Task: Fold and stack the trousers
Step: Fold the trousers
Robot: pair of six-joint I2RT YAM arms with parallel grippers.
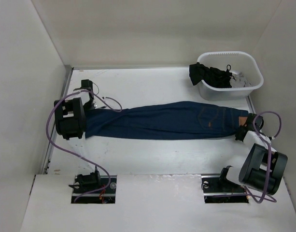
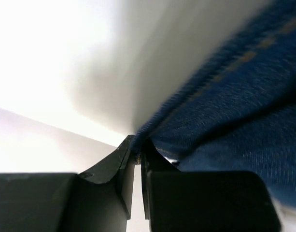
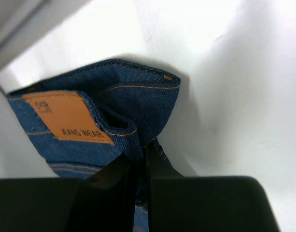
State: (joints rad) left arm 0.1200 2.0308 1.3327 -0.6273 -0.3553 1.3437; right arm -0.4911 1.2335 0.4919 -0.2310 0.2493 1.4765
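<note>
Light was bright and even overhead, shadows were soft, table [image 3: 244, 121] glared white in wrist views, close trousers [image 2: 244, 96] were blurred

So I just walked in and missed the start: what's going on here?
Two robot arms are handling dark blue jeans stretched left to right across the table. The left gripper pinches the leg end; the right gripper pinches the waistband beside the tan patch. The jeans are at full length, not yet folded crosswise. A white basket holding black garments sits far right.
</note>
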